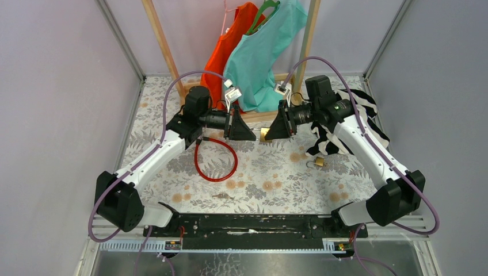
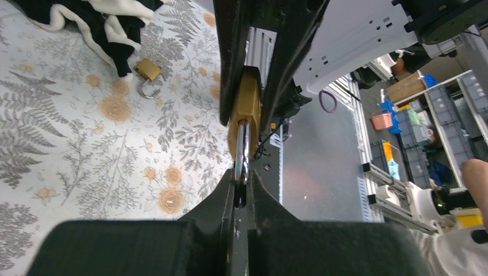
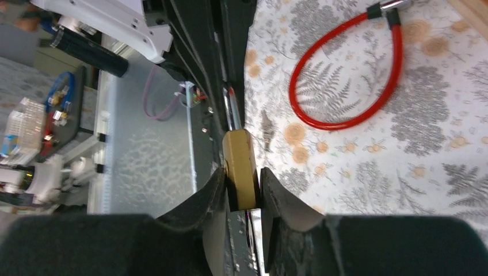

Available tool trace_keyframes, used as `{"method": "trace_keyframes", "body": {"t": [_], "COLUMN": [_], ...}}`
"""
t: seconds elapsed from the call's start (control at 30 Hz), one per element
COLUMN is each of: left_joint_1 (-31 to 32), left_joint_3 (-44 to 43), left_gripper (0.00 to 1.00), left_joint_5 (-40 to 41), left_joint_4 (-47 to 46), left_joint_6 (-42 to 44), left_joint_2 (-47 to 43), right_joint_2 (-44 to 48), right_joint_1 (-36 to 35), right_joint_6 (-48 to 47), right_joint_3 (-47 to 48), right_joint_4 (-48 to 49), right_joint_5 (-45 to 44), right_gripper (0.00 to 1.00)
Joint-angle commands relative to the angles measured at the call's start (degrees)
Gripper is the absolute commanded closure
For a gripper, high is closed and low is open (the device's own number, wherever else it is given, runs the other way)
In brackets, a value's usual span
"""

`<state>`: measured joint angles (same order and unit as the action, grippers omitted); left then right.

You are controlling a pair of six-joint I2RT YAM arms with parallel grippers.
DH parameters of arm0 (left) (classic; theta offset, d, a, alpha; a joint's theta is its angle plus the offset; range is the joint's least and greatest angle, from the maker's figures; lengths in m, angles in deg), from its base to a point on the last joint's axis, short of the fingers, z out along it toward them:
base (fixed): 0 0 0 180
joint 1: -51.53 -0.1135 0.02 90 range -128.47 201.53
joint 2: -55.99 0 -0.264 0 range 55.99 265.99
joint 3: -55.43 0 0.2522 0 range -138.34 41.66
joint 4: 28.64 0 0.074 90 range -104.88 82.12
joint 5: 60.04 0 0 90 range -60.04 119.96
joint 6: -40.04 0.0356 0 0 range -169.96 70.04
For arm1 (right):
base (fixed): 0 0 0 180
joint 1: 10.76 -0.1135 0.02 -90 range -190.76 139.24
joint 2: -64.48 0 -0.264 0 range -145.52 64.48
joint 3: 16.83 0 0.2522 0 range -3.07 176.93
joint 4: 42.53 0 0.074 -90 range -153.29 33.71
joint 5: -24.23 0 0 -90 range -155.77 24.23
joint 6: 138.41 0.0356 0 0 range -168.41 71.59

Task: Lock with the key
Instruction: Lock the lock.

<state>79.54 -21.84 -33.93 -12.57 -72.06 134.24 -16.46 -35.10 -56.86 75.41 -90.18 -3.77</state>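
Note:
My right gripper (image 1: 269, 134) is shut on a brass padlock (image 1: 265, 134), held above the middle of the table; its body shows between my fingers in the right wrist view (image 3: 240, 168). My left gripper (image 1: 253, 137) faces it and is shut on its silver shackle (image 2: 241, 152). The shackle runs into the padlock's brass body (image 2: 248, 106) in the left wrist view. In the right wrist view (image 3: 241, 201) the shackle (image 3: 233, 112) shows beyond the padlock's body.
A second brass padlock (image 1: 318, 163) with open shackle lies on the floral table, also in the left wrist view (image 2: 147, 72). A red cable lock (image 1: 216, 159) lies left of centre. A black-and-white cloth (image 1: 345, 123) is at the right. Orange and teal garments (image 1: 259, 46) hang behind.

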Motion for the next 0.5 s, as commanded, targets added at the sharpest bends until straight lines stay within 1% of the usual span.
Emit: {"method": "trace_keyframes", "body": {"t": [0.0,0.17,0.23,0.33,0.47], "left_joint_1": [4.99,5.13,5.25,5.27,5.67], "left_joint_3": [-1.6,-1.85,-1.73,-1.69,-1.83], "left_gripper": [1.0,1.0,1.0,1.0,1.0], "left_joint_5": [0.31,-0.54,-1.26,-1.75,-1.68], "left_joint_4": [-6.77,-6.93,-8.08,-9.15,-9.21], "left_joint_6": [1.64,1.38,0.21,-1.15,-1.53], "left_joint_2": [1.83,1.87,2.03,1.94,2.17], "right_joint_2": [-2.32,-3.29,-3.57,-3.87,-3.91], "right_joint_1": [-5.51,-5.75,-6.13,-6.28,-6.32], "right_joint_6": [9.09,14.95,13.89,9.39,7.93], "right_joint_3": [3.94,2.39,2.55,3.58,3.31], "right_joint_4": [20.09,26.48,26.61,23.27,23.43], "right_joint_5": [6.25,6.86,6.03,3.74,2.24], "right_gripper": [1.0,1.0,1.0,1.0,1.0]}}
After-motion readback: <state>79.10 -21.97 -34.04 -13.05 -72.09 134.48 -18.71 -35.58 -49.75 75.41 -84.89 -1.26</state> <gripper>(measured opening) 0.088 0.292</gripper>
